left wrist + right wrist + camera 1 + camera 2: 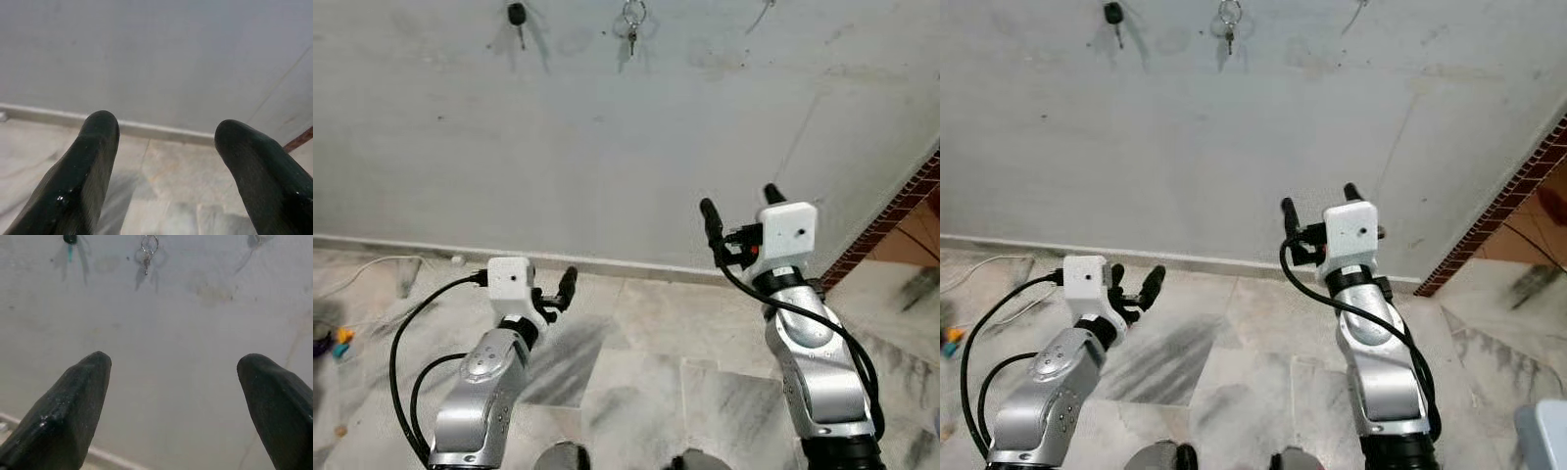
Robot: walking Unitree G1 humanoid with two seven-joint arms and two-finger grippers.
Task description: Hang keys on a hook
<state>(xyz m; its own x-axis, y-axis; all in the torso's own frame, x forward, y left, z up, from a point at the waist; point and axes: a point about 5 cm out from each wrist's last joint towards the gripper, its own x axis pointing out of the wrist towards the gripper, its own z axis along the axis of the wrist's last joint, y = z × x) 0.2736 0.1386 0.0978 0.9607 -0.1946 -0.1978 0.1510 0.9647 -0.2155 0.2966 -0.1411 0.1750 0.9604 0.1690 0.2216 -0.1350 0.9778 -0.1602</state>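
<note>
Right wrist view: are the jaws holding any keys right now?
No. The right gripper is open with only bare wall between its fingers, and the keys on a ring hang on the wall above.

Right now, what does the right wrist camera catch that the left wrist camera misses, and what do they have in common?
The right wrist view alone looks up the wall at the hanging things: a black-headed key and a silver key ring with a small key, seen past the open right end effector. The left wrist view alone takes in a wide stretch of marble floor and a sliver of brick edging, past the open left end effector. Both share the grey wall and two spread black fingers holding nothing.
</note>
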